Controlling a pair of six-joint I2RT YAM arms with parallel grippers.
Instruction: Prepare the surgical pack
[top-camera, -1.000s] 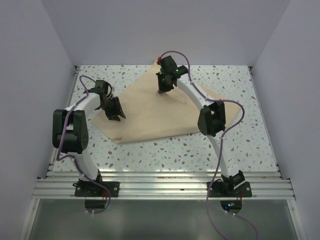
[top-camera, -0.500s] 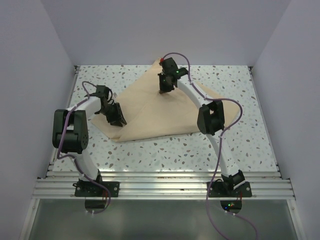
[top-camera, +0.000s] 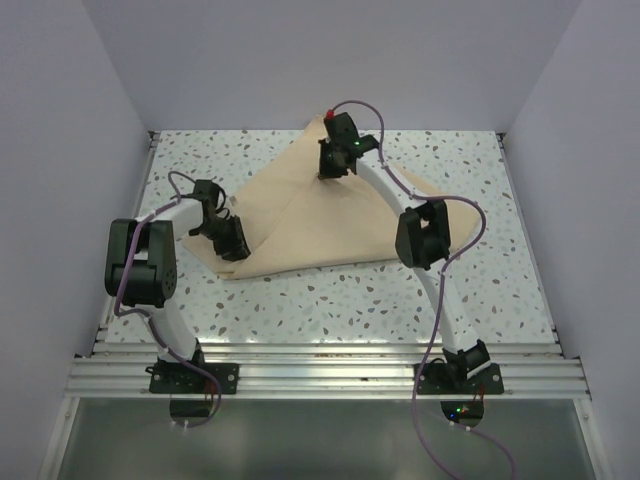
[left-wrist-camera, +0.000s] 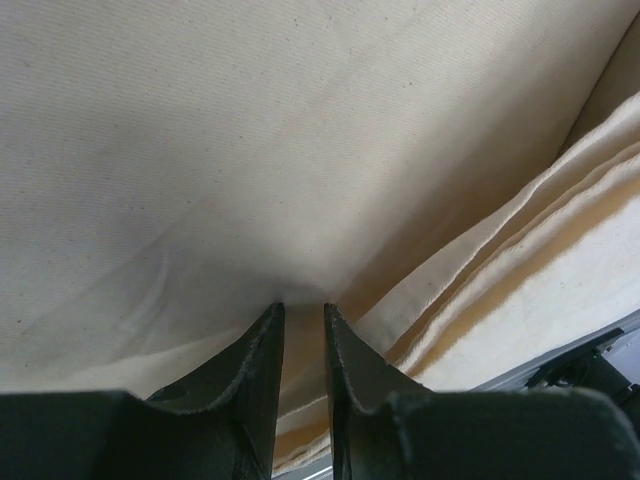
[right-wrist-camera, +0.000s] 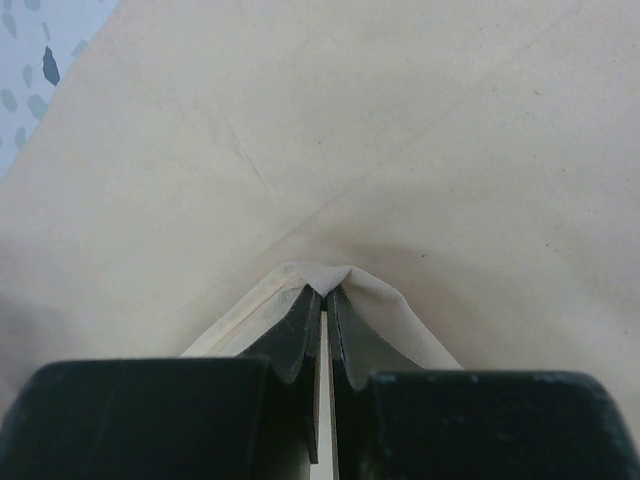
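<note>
My right gripper (right-wrist-camera: 326, 292), clamped on a fold of the sheet (top-camera: 300, 215) spread mid-table, has carried it toward 12 o'clock. My left gripper (left-wrist-camera: 303, 310) has narrowed onto the 8 o'clock corner, but I cannot tell whether it has a grip. Folding is under way.

Lab robot cell: plain white walls (top-camera: 60, 100), speckled tabletop (top-camera: 330, 300), aluminium mounting rail (top-camera: 320, 375).

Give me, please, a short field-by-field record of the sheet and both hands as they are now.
wrap sheet: tan, folded in layers, lying on the speckled table
right hand: shut on a pinched-up fold near the sheet's far corner
left hand: at the sheet's near-left corner, jaws narrowly apart, grip unclear
</note>
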